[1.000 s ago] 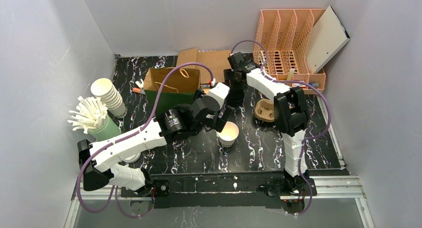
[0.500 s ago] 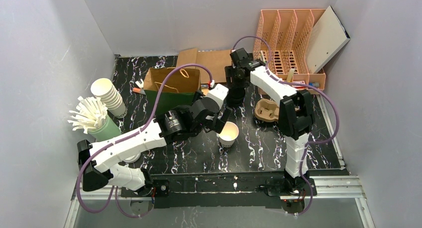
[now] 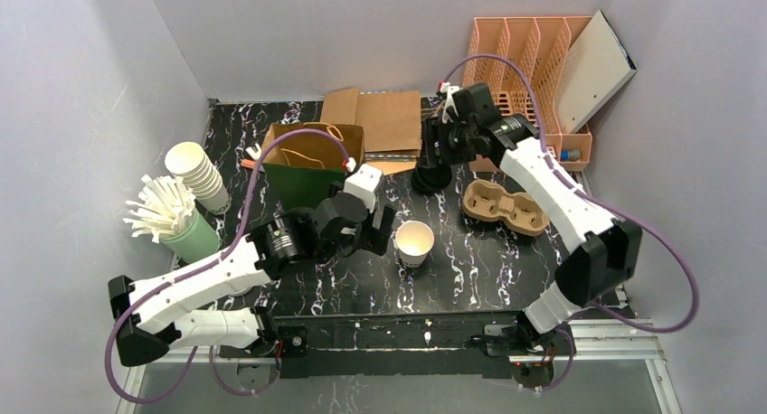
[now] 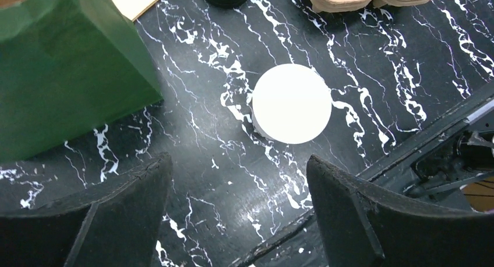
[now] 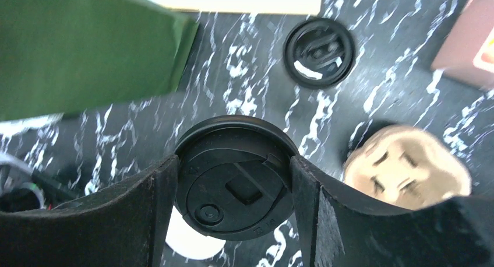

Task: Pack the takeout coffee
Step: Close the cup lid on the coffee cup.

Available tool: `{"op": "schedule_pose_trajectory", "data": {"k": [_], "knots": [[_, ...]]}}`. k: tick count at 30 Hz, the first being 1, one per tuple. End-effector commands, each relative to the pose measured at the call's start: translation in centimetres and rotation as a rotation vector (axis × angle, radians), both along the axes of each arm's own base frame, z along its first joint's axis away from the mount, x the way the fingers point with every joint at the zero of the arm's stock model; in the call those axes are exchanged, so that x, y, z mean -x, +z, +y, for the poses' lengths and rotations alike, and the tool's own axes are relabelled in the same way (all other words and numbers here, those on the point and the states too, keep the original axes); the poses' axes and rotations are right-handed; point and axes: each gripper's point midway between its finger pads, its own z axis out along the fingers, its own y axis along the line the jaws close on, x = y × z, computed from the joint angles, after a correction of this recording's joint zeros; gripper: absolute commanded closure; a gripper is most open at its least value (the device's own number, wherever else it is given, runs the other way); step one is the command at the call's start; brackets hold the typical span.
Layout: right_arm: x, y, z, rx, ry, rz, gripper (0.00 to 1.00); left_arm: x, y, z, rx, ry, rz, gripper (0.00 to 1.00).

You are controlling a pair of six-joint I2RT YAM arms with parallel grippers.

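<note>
**Right arm.** The right fingers (image 5: 361,220) are clenched on a black lid (image 5: 236,176). The lid sits flat between them, with one finger against each side of its rim. The held lid is raised off the tabletop (image 5: 250,80), and its sip-hole side faces the wrist camera. In that view, a second black lid (image 5: 319,52) lies flat on the tabletop beyond the held one. The green bag (image 5: 87,45) fills the upper left, and one end of the cup carrier (image 5: 408,168) shows at the right, blurred.

**Left arm.** The left fingers (image 4: 116,214) are released and spread wide, with nothing between them. They hang above bare tabletop. The paper cup (image 4: 291,104) stands upright ahead of them, in line with the gap but apart from both fingers. Its mouth is open and carries no lid. The bag stands to the upper left of the cup, well clear of it.

**Overhead view.**
- The cup (image 3: 414,242) stands near the middle of the tabletop, just right of the left fingers (image 3: 380,229).
- The right fingers (image 3: 445,143) are farther back, above the loose lid (image 3: 432,177).
- The carrier (image 3: 504,206) lies empty to the right of the cup, not touching it.
- The bag (image 3: 312,165) stands open behind the left arm.
- A stack of cups (image 3: 199,174) and a green holder of straws (image 3: 167,211) stand at the left edge.
- An orange file rack (image 3: 525,79) stands at the back right.
</note>
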Motion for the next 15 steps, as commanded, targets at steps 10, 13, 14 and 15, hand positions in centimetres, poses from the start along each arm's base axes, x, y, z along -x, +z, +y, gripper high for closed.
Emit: {"op": "schedule_pose_trajectory", "data": {"k": [10,13,14,15], "knots": [[11.1,0.8,0.4,-0.082,0.221,0.089,0.39,2.3,-3.9,0.8,0.235,0.103,0.139,0.28],[11.9,0.3,0.7,-0.056,0.238,0.080,0.40,2.0,-4.3,1.0,0.295,0.139,0.132,0.29],[12.1,0.0,0.8,-0.045,0.244,0.080,0.40,1.9,-4.4,1.1,0.306,0.155,0.129,0.30],[12.3,-0.3,1.0,-0.035,0.251,0.081,0.40,1.8,-4.6,1.3,0.313,0.172,0.128,0.31]]}}
